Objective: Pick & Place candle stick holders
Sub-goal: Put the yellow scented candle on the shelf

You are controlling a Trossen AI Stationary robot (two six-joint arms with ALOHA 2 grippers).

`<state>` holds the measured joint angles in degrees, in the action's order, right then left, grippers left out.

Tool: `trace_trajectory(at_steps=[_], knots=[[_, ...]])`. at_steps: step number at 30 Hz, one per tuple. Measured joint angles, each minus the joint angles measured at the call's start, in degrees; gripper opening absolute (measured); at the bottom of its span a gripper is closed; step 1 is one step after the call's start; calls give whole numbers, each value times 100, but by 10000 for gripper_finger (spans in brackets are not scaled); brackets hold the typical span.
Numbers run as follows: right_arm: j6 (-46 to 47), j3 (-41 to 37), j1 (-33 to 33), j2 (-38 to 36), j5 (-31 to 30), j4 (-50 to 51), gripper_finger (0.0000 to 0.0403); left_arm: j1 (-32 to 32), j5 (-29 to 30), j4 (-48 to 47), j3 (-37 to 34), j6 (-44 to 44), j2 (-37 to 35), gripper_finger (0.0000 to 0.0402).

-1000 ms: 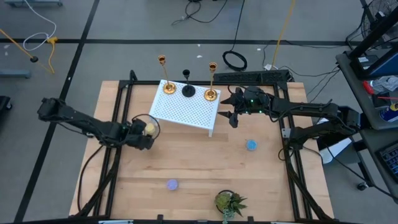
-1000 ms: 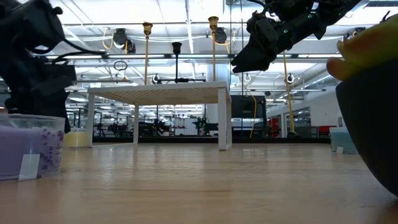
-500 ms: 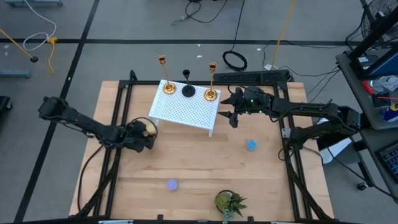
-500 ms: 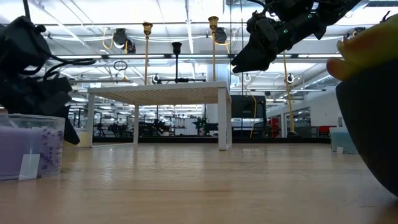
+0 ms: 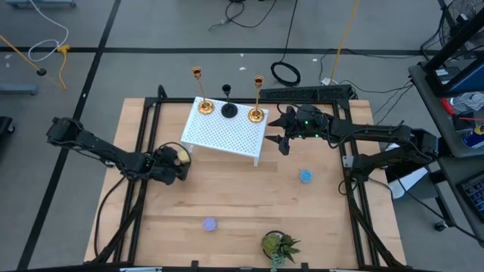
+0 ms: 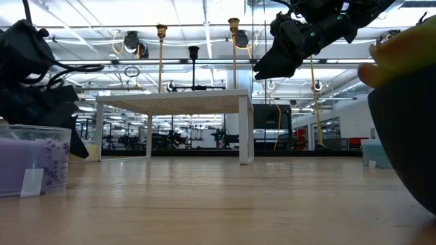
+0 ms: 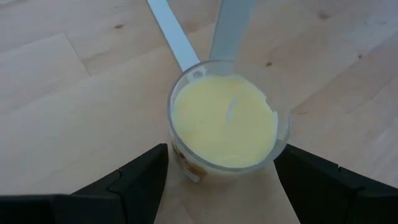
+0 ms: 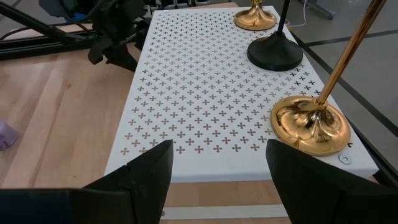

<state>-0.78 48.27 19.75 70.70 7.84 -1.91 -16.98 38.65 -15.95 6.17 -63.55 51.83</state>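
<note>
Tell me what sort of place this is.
Likely a robotics lab or industrial workshop: a light wooden worktable in a black metal frame, black cables coiled on the grey floor, and long rows of ceiling lights in the hall behind.

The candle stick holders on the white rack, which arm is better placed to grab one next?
The right. Its gripper hovers open beside the white rack, facing the nearest gold holder. The left gripper is down at the yellow candle, fingers either side.
</note>
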Motion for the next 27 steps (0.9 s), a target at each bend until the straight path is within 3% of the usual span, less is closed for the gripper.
trace_trajectory(at_steps=[4, 10, 15, 21, 27], knots=[[-6, 0, 0, 0, 0, -1, 254, 1, 79, 3, 0, 69, 0, 292], [-8, 0, 0, 0, 0, -2, 254, 1, 651, 3, 0, 213, 0, 291], [-8, 0, 0, 0, -1, -2, 254, 1, 660, 1, 0, 302, 0, 285], [-8, 0, 0, 0, -2, -2, 254, 1, 639, -1, 0, 367, 0, 234], [-8, 0, 0, 0, -2, -1, 254, 1, 230, 113, 2, 315, -2, 235]])
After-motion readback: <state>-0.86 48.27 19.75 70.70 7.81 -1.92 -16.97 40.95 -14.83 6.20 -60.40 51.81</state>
